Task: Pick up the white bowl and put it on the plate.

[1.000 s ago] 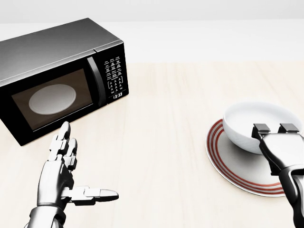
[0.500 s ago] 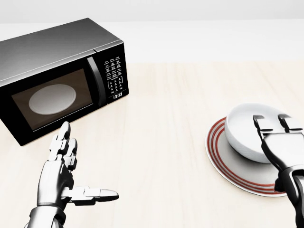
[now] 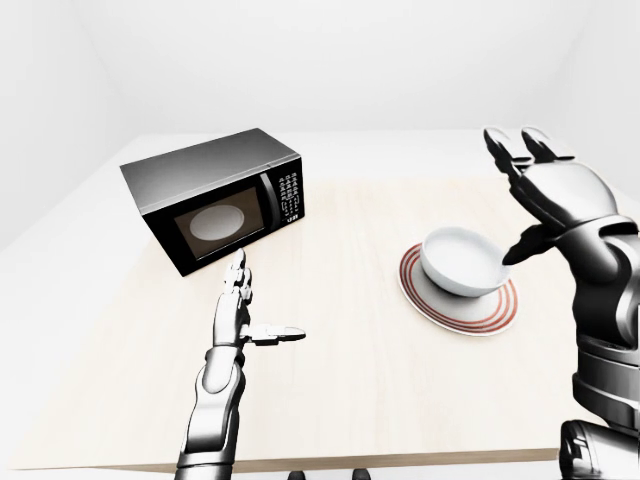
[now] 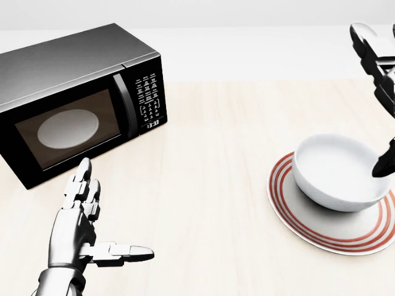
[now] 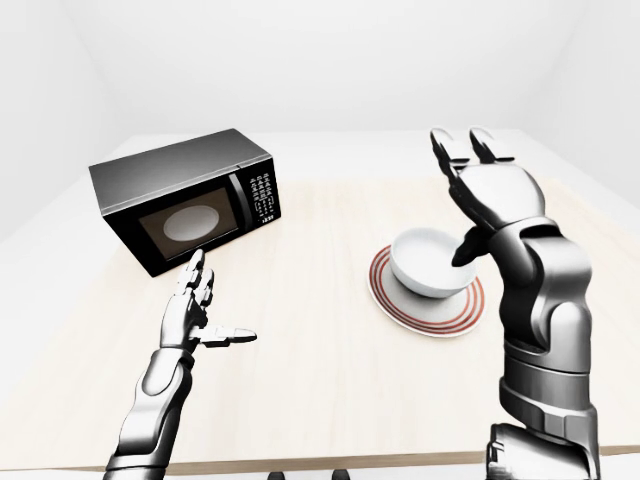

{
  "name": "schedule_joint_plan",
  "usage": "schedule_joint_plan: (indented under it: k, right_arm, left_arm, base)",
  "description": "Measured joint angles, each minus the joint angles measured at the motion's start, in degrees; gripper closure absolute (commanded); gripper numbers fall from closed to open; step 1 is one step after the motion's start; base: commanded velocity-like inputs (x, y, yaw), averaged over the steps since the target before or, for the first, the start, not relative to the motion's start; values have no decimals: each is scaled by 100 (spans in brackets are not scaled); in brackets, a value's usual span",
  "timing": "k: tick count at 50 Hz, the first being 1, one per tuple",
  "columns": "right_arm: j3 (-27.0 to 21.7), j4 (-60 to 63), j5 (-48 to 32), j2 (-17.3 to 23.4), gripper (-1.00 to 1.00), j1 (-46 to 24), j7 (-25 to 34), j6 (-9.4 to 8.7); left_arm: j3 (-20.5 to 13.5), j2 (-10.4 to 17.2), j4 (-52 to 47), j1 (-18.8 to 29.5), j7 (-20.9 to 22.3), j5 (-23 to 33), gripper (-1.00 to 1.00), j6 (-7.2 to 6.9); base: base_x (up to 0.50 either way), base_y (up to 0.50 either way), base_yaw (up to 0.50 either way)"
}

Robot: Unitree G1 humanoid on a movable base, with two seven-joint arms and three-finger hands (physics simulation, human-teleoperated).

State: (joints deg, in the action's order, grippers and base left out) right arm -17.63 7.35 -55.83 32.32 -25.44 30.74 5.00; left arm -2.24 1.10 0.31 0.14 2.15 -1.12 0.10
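Now that our right hand has let go and lifted away with its fingers spread, we see the white bowl sitting on the plate, left hand open over the bench, so placement looks done.

Glossy silver-grey metallic arms; left hand segmented, three-fingered; right hand darker, black joints; bulky rounded forearm shells.

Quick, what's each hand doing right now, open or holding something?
Left hand: open, empty, hovering over the table.
Right hand: open, raised above the white bowl, which sits on the plate; it holds nothing.
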Motion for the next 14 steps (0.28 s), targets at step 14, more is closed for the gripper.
schedule_joint_plan:
  k: [14]
  right_arm:
    - [-104,1062,1048,842,-100,-1508,926,-137]
  left_arm:
    - [0,0,1,0,0,0,-100,1]
  base:
    - [0,0,0]
